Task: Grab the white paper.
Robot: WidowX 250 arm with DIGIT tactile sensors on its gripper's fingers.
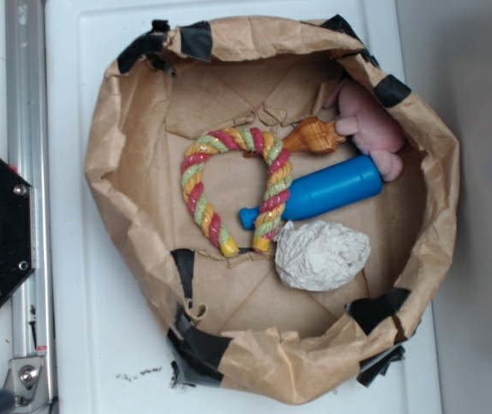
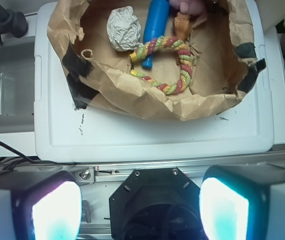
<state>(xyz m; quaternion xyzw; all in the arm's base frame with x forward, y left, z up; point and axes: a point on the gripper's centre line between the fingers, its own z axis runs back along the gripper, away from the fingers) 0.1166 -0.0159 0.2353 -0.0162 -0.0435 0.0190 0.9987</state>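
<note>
White paper [image 1: 322,254] lies unmarked beside the blue bottle [image 1: 331,190] — jaws spread wide, empty.

Crumpled, matt white paper [image 1: 322,254] beside a smooth, glossy blue plastic bottle [image 1: 332,190]. Twisted, fibrous rope ring [image 1: 233,185]; creased brown paper bag [image 1: 125,147] patched with black tape.

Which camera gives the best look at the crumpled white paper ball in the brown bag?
The exterior view: the crumpled white paper ball lies fully exposed, near the middle, beside the blue plastic bottle. The wrist view also shows it, but smaller, near the top edge, greyer in shade.
</note>
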